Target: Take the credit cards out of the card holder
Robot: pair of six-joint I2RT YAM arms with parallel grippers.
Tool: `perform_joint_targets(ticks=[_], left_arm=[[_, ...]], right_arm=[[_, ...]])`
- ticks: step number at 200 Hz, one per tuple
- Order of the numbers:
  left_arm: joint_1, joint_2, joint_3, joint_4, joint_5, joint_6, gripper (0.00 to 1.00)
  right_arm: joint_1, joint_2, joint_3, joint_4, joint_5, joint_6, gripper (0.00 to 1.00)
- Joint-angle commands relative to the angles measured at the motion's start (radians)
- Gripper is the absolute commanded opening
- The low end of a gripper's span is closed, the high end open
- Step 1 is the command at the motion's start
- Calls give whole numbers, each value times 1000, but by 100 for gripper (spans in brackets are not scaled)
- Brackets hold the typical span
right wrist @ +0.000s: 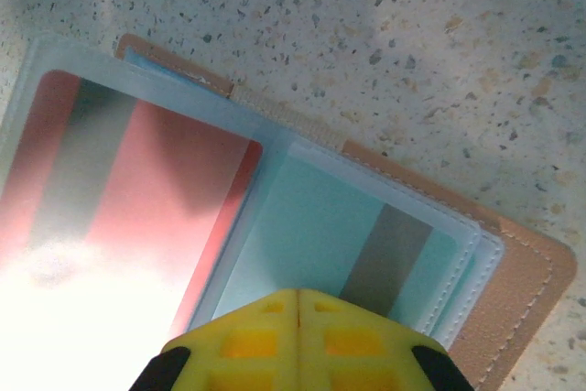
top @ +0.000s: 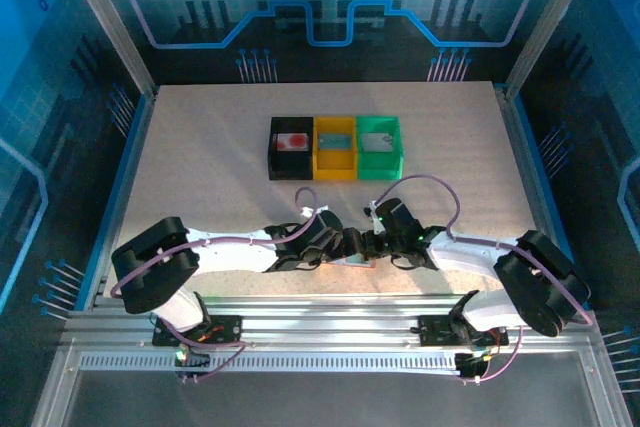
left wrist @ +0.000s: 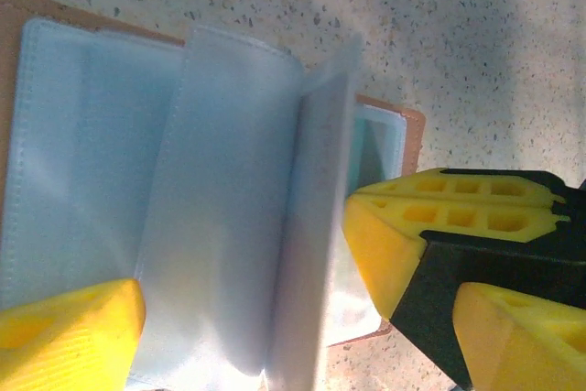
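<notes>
The red card (right wrist: 137, 190) and teal card (right wrist: 339, 235), thin, stiff and light I judge, sit in slick clear sleeves inside the open card holder (right wrist: 526, 290), so I'd pinch an exposed edge; left pincer (left wrist: 293, 318) open astride a sleeve, right pincer (right wrist: 298, 304) closed

light: bright | glare: right wrist view lower-left washed out | left wrist view: soft-focus

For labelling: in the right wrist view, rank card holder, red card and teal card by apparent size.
Card holder
Red card
Teal card
Both cards are partly hidden, so their order is unsure.
</notes>
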Motion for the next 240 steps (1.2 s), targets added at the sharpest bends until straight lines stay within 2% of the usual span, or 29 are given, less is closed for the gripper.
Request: perform_joint_targets(ticks=[1, 64, 82, 140, 201, 240], left_arm=[[-12, -58, 72, 118, 24, 16, 83], [-12, -70, 92, 64, 7, 46, 71], [-12, -67, 92, 68, 10, 48, 61], [-12, -47, 98, 88, 27, 40, 49], [-14, -21, 86, 156, 49, 10, 48], [-14, -11, 76, 192, 56, -5, 47]], right_arm=[[8, 12, 15, -8, -16, 5, 0], [7, 12, 15, -8, -17, 5, 0], [7, 12, 15, -8, -17, 5, 0], [5, -2, 14, -18, -6, 5, 0], [-16, -141, -73, 106, -78, 15, 0], [-18, -235, -101, 78, -17, 9, 0]])
